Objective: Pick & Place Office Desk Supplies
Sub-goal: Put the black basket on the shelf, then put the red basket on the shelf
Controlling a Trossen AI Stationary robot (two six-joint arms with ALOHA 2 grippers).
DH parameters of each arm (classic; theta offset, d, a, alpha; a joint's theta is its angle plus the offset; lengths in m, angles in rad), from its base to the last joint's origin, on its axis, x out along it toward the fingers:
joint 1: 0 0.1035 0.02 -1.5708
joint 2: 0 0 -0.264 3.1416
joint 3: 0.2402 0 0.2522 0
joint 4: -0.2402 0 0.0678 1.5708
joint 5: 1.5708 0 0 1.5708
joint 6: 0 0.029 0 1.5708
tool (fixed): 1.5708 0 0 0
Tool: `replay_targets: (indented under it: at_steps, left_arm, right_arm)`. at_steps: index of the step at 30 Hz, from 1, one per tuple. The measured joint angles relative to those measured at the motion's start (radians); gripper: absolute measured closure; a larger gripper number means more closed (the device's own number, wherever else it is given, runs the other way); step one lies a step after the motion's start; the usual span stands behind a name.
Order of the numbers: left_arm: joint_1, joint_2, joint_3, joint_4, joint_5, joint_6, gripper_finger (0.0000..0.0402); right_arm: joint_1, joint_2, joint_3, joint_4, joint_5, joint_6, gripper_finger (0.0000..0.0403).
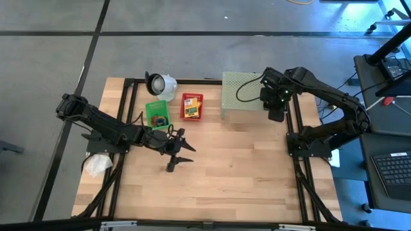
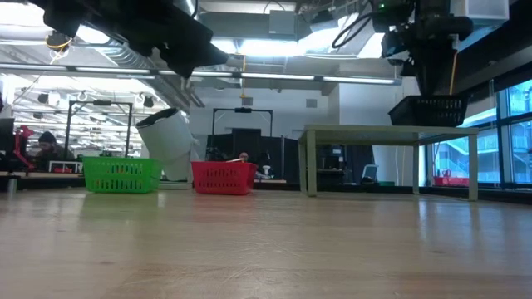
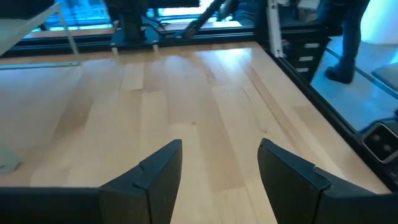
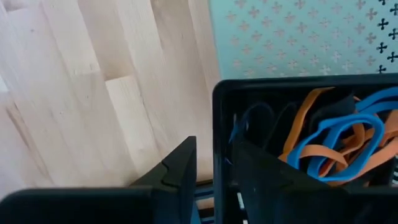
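A small black basket [image 4: 292, 87] holds blue, orange and black rubber bands [image 4: 329, 143]. My right gripper [image 4: 214, 149] is part open around its wall, and the basket rests on the right end of the pale green perforated shelf [image 1: 241, 96]. In the low view the basket [image 2: 428, 110] rests on the shelf top [image 2: 391, 130]. A red basket [image 1: 191, 106] with a yellow-and-green crayon box and a green basket [image 1: 156, 114] stand on the table's far left part. My left gripper [image 1: 182, 149] hovers open over bare table with nothing between its fingers. My right gripper straddles one side wall of the black basket [image 4: 219, 124] at its rim, one finger [image 4: 180, 168] outside and the other [image 4: 261, 174] inside the basket. The fingers point down from above. The basket stands upright below them, on the shelf.
A white round object with a dark opening [image 1: 160, 83] lies at the far edge beside the green basket. A crumpled white thing [image 1: 96, 165] sits on the table at its left edge. The near half of the wooden table [image 1: 244, 179] is bare boards.
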Motion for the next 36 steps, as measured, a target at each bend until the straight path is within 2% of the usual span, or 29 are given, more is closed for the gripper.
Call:
replay_targets:
  at_steps: [6,15,18,21,26,32,36]
  left_arm:
    - [0.014,0.0,0.0,0.0,-0.026,-0.027,0.0199]
    - [0.053,0.0,0.0,-0.046,-0.042,-0.068,0.0199]
    - [0.069,0.0,0.002,-0.064,-0.093,-0.085,0.0199]
    - [0.1,0.0,0.041,-0.187,-0.144,-0.125,0.0199]
    - [0.13,0.0,0.166,-0.503,-0.303,-0.09,0.0199]
    - [0.176,0.005,0.285,-0.805,-0.24,-0.071,0.0199]
    - [0.201,0.036,0.302,-0.899,-0.186,-0.005,0.0198]
  right_arm:
    - [0.0,0.0,0.018,-0.025,0.006,0.015,0.0295]
    - [0.016,-0.001,0.186,-0.074,-0.001,0.092,0.0295]
    - [0.044,-0.001,0.235,-0.081,-0.054,0.141,0.0295]
    - [0.091,-0.002,0.268,-0.081,-0.112,0.19,0.0295]
    - [0.239,-0.025,0.288,0.001,-0.13,0.329,0.0295]
    - [0.461,-0.061,0.289,0.195,-0.122,0.456,0.0295]
    - [0.62,-0.067,0.289,0.262,-0.054,0.518,0.0295]
